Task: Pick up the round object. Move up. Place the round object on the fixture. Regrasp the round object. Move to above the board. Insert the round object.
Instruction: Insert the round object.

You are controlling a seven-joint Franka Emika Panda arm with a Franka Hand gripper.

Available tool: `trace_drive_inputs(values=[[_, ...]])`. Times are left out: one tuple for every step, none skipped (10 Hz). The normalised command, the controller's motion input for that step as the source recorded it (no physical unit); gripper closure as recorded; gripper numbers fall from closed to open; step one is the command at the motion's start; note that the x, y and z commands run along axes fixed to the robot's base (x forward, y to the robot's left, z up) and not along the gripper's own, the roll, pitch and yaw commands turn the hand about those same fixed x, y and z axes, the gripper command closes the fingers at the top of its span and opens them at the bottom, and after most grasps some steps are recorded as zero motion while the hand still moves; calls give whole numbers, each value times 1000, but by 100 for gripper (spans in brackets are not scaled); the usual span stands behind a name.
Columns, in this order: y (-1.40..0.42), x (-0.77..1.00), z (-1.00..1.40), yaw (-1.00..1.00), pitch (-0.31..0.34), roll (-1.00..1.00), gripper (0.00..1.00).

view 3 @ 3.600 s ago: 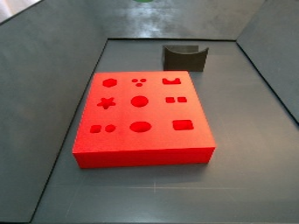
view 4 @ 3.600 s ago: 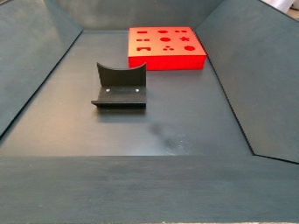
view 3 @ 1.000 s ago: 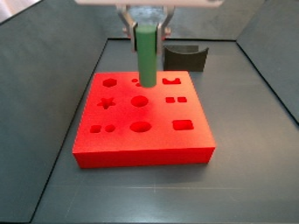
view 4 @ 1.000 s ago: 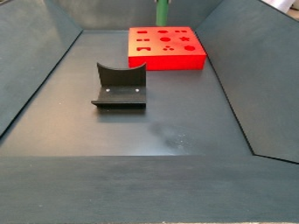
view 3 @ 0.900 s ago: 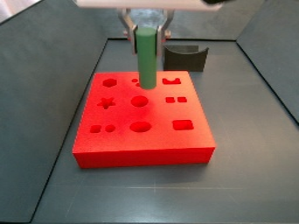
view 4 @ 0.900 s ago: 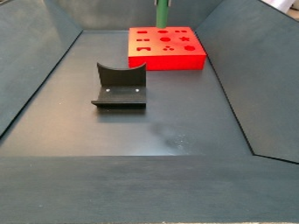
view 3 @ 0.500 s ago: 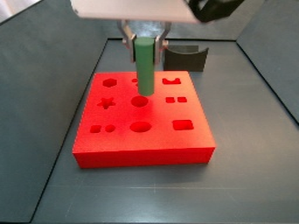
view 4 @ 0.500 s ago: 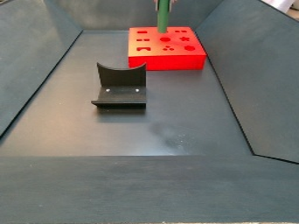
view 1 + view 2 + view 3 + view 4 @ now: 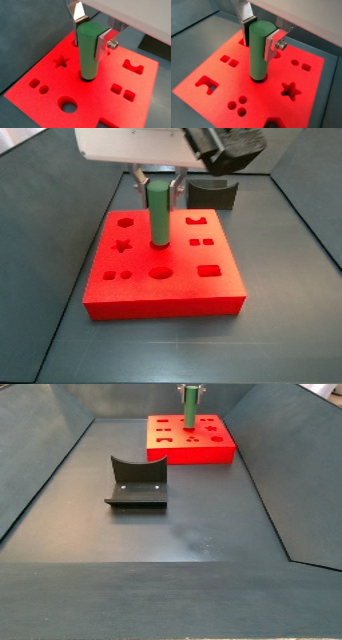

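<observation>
The round object [image 9: 89, 50], a smooth matte green cylinder, stands upright with its long axis vertical and its lower end right at the mouth of the centre circular hole of the board [image 9: 40, 70]; in both wrist views the tip looks just entered or touching the rim, though how deep it sits I cannot tell. The gripper [image 9: 91, 31] is directly above that hole, its flat silver fingers [image 9: 102, 42] pinching the upper part of the peg from opposite sides, so the peg hangs straight down from the claw in line with the hole. That alignment is what the next move turns on: a straight descent along the peg's own axis seems called for, and any tilt would likely catch the rim. The board is a flat, bright red block with crisp cut-outs; around the centre hole lie a star, a cluster of three small circles, small squares, a larger circle and a crown-like notch. In a side view the fixture [image 9: 136, 481], a dark notched bracket on its base plate, stands well apart from the board on the grey floor [image 9: 201, 534], empty.
</observation>
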Motion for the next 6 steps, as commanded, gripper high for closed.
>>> trace_drive_inputs(values=[[0,-60,-9,0,-17,0,100],[-34,0,0,0,0,0,100],[-71,77,0,-14,0,0,100],[-77,117,0,-20,0,9,100],[-69,123,0,-26,0,20,100],[-43,91,0,-26,0,20,100]])
